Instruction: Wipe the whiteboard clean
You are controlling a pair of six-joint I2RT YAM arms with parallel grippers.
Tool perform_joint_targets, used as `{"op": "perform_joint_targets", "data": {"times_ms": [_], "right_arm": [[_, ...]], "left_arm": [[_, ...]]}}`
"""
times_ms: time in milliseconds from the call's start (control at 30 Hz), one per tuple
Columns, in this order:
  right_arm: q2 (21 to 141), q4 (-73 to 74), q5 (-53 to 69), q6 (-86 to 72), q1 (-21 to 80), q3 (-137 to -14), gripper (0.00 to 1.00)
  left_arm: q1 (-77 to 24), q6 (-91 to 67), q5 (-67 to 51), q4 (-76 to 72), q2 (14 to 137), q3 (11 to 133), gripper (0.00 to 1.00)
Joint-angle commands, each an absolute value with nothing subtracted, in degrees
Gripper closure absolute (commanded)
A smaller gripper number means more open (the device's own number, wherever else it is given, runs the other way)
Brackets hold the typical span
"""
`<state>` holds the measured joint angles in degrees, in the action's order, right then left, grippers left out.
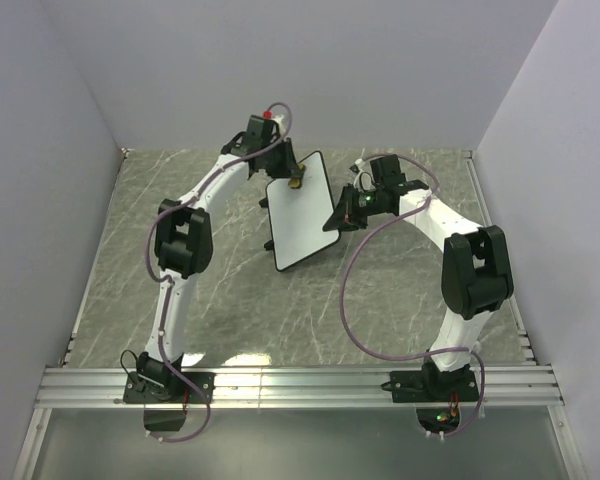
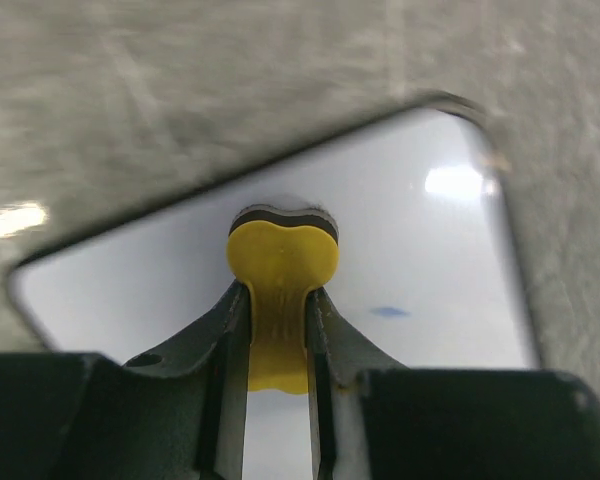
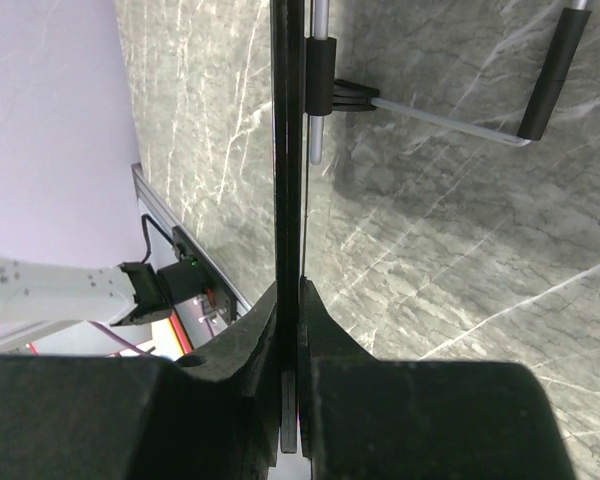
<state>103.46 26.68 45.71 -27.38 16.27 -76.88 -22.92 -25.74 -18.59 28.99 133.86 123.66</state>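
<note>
My right gripper (image 3: pixel 291 300) is clamped narrow on the side edge of the small flat white rectangular whiteboard (image 1: pixel 302 215) with its thin black rim. It holds the whiteboard tilted up over the grey marbled tabletop (image 1: pixel 230 300); I cannot tell whether the board's low corner touches that surface. My left gripper (image 2: pixel 280 310) is closed tight on a small yellow-orange plastic eraser (image 2: pixel 282 250). The eraser's dark pad, just past the fingertips, sits against the white face near the board's far edge. From overhead the two tools meet the whiteboard from opposite sides, the left arm reaching over the top edge and the right one at the side edge. Only the left wrist camera shows a small blue mark (image 2: pixel 390 312) on the face, just right of my fingers; overhead it is too small to make out. Only the right wrist camera shows the board edge-on, a dark line running straight ahead from between the fingers. To its right, a thin metal wire stand (image 3: pixel 450 115) with black sleeves juts from the back over the tabletop. To its left I see the aluminium rail (image 3: pixel 165 225) at the table edge.
</note>
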Motion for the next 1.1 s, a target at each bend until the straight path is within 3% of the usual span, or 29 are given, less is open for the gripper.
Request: {"op": "perform_joint_targets", "data": {"times_ms": [0,400,733,1067], "right_arm": [[103.0,27.5,51.6,-24.3,19.9,-79.4,1.00],[105.7,28.7,52.5,-23.7,20.7,-82.1,1.00],[106.3,28.7,52.1,-23.4,21.7,-80.2,1.00],[105.5,29.5,50.4,-21.4,22.1,-80.0,1.00]], "left_arm": [[-18.5,-25.2,-17.8,31.4,137.6,126.5,1.00],[-19.3,-25.0,-20.6,30.1,133.6,123.6,1.00],[-26.4,-20.6,-18.7,31.3,127.4,124.0,1.00],[-28.1,-21.2,-9.9,33.5,124.7,120.9,1.00]]}}
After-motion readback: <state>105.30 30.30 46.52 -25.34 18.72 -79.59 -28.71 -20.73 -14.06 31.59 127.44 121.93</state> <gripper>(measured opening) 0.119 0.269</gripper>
